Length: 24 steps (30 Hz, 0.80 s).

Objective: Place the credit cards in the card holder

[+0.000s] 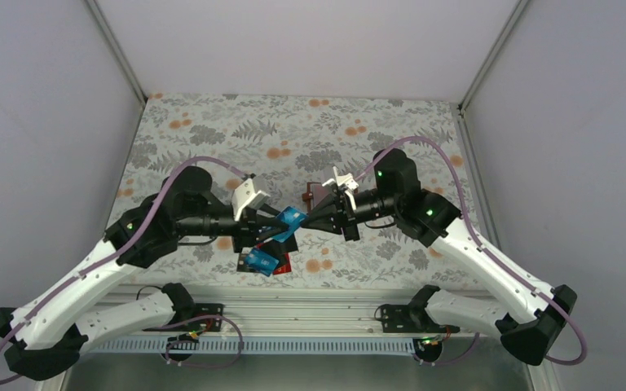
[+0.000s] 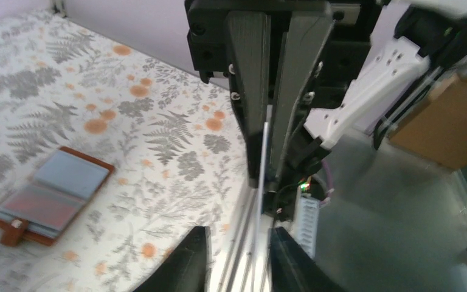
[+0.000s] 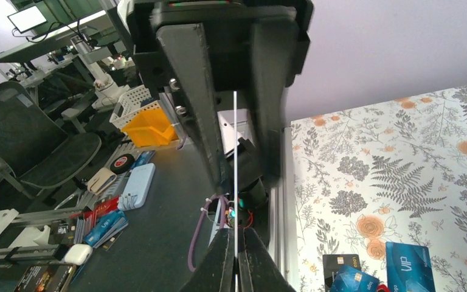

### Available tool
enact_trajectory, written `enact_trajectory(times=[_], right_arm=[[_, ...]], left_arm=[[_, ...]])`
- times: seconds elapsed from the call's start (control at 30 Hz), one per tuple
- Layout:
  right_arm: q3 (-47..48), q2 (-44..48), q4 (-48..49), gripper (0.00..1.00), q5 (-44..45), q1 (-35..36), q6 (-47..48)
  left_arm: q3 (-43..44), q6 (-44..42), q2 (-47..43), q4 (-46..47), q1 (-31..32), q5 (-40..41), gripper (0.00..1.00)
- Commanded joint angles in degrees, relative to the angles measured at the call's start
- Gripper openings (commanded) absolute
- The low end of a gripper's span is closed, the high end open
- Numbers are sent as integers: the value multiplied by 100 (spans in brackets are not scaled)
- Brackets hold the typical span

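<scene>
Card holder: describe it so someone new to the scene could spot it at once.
Look at the floral table cover in the left wrist view, lower left. The card holder lies open there, alone. Unlike the loose blue cards, it has a reddish-brown border, greyish sleeves and a snap tab.

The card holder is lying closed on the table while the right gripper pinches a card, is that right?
No: the card holder lies open on the table, not closed, as the left wrist view shows. The right gripper does pinch a card.
</scene>
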<state>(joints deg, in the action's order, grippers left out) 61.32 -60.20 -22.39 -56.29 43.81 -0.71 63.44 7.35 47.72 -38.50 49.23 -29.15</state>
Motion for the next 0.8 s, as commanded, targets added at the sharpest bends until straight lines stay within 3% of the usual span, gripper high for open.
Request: enact_trajectory(times=[0.0,0.07,0.4,0.6,0.77], right_arm=[[170,91,-80,4,-30,5,177],[156,88,-83,4,-29,6,196],[135,-40,-90,4,-57,5,224],[159,-70,-90,4,-118,5,225],[174,-79,-85,4,-185,5,225]], left_arm=[[93,-73,221,97,-34,-12,37],[169,-138,234,44,-36,7,45],[435,-271,36,-352,-31,197,41],[531,-321,28,-622,-32,310,28],[514,-344,62,-628,-33,203,23]])
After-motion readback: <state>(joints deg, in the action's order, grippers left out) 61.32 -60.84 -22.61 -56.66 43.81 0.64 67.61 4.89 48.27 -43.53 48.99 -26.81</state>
